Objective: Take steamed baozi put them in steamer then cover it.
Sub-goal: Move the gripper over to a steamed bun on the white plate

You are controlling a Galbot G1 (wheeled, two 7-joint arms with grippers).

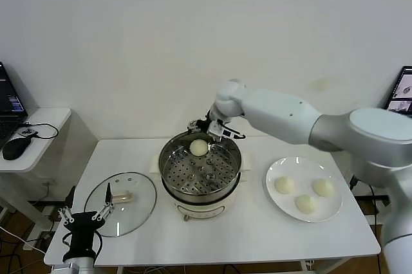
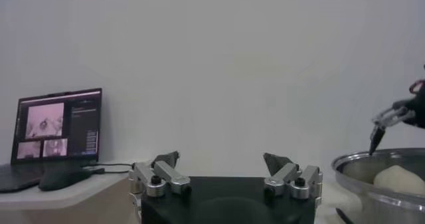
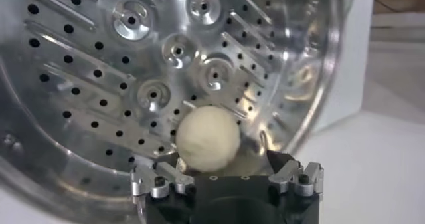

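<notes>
The steamer [image 1: 168, 181], a shiny steel pot with a perforated tray on a white base, stands mid-table. One baozi [image 1: 199, 148] lies on the tray near the back wall; it also shows in the right wrist view [image 3: 207, 139]. My right gripper [image 1: 214, 134] hovers over the pot's back rim, open, with the bun just ahead of its fingers [image 3: 222, 157]. Three more baozi [image 1: 305, 204] sit on a white plate [image 1: 336, 208] to the right. The glass cover [image 1: 138, 213] lies flat on the table left of the pot. My left gripper [image 1: 84, 214] is parked, open and empty, at the table's front left.
A side desk with a laptop [image 2: 58, 132] and a mouse [image 1: 14, 148] stands to the left. The left wrist view shows the pot rim [image 2: 372, 159] and the right gripper's fingers [image 2: 382, 127] far off. A wall runs behind the table.
</notes>
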